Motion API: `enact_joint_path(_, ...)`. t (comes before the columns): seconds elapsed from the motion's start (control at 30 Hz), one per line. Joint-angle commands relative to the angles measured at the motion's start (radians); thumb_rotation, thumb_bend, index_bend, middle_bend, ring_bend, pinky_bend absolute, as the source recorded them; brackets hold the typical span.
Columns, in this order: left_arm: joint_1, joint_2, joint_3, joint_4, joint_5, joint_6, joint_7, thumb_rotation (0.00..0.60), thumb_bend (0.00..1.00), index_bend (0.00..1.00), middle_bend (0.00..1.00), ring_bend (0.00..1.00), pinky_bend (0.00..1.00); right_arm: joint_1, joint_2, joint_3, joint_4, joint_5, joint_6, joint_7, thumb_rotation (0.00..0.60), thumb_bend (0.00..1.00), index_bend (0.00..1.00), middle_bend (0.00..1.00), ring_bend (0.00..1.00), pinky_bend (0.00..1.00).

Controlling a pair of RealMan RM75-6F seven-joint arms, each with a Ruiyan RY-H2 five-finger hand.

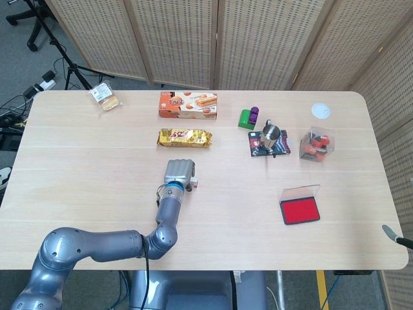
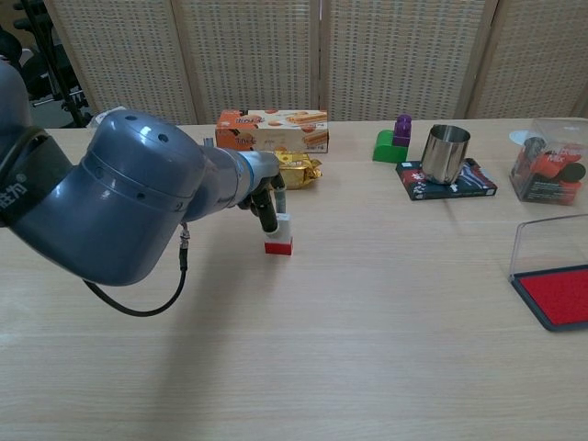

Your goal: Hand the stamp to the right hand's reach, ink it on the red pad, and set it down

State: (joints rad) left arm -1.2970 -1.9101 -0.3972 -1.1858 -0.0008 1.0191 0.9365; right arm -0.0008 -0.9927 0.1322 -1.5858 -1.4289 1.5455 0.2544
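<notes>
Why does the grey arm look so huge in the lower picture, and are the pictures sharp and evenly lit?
Chest view: the left arm is close to the lens, so it looms large; the stamp stays sharp. Head view: even light, soft shadows, table sharply rendered.

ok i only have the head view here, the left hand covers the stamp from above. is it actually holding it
Observer: In the chest view the left hand has its fingers on the white top of the stamp.
Operator: is the stamp lifted or down
Observer: Its red base looks to be on the table; I can't rule out a thin gap.
Operator: upright?
Observer: Yes, roughly upright, red end down.
Operator: and the ink pad lid
Observer: The chest view shows the clear lid standing up behind the red pad.
</notes>
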Motion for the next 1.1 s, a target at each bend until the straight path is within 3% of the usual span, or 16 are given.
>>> enact_joint_path(0.03,0.009,0.010,-0.007,-0.020,0.007,-0.003,0.004,0.600,0.26,0.44,0.99,1.00,0.99,-0.001,0.001,0.001,0.001,-0.001,0.003,0.005,0.600,0.00,0.00,0.00,0.00,0.00)
enact_joint_path(0.27,0.036,0.102,-0.013,-0.146,0.029,0.007,0.028,0.600,0.16,0.33,0.97,1.00,0.99,-0.003,0.003,-0.001,0.003,-0.008,0.007,0.009,0.600,0.00,0.00,0.00,0.00,0.00)
enact_joint_path(0.37,0.059,0.191,-0.003,-0.252,0.059,0.021,0.041,0.600,0.09,0.23,0.87,0.96,0.97,-0.004,0.002,-0.003,0.002,-0.012,0.010,0.006,0.600,0.00,0.00,0.00,0.00,0.00)
enact_joint_path(0.47,0.095,0.303,0.005,-0.357,0.107,0.029,0.033,0.600,0.06,0.09,0.62,0.76,0.82,-0.005,0.000,-0.005,0.000,-0.015,0.013,-0.002,0.600,0.00,0.00,0.00,0.00,0.00)
enact_joint_path(0.53,0.128,0.394,0.008,-0.429,0.130,0.012,0.015,0.600,0.06,0.02,0.36,0.54,0.68,-0.005,-0.002,-0.006,-0.004,-0.018,0.015,-0.011,0.600,0.00,0.00,0.00,0.00,0.00)
enact_joint_path(0.6,0.163,0.478,0.013,-0.481,0.173,-0.003,-0.012,0.600,0.05,0.00,0.07,0.27,0.44,-0.005,-0.004,-0.008,-0.007,-0.022,0.017,-0.024,0.600,0.00,0.00,0.00,0.00,0.00)
enact_joint_path(0.63,0.184,0.516,0.015,-0.504,0.202,-0.015,-0.035,0.600,0.05,0.00,0.01,0.15,0.33,-0.005,-0.006,-0.008,-0.010,-0.024,0.019,-0.031,0.600,0.00,0.00,0.00,0.00,0.00)
enact_joint_path(0.7,0.243,0.593,0.021,-0.535,0.311,-0.021,-0.106,0.600,0.04,0.00,0.00,0.03,0.18,-0.004,-0.012,-0.011,-0.015,-0.030,0.022,-0.055,0.600,0.00,0.00,0.00,0.00,0.00)
enact_joint_path(0.8,0.333,0.650,0.047,-0.535,0.519,0.018,-0.226,0.600,0.04,0.00,0.00,0.00,0.05,0.001,-0.024,-0.017,-0.018,-0.041,0.021,-0.093,0.600,0.00,0.00,0.00,0.00,0.00)
enact_joint_path(0.9,0.433,0.699,0.080,-0.536,0.680,0.051,-0.368,0.600,0.03,0.00,0.00,0.00,0.00,0.010,-0.034,-0.018,-0.021,-0.044,0.011,-0.125,0.600,0.00,0.00,0.00,0.00,0.00)
enact_joint_path(1.1,0.635,0.802,0.159,-0.575,0.886,0.196,-0.566,0.600,0.03,0.00,0.00,0.00,0.00,0.063,-0.009,0.015,-0.049,-0.035,-0.033,-0.210,0.600,0.00,0.00,0.00,0.00,0.00)
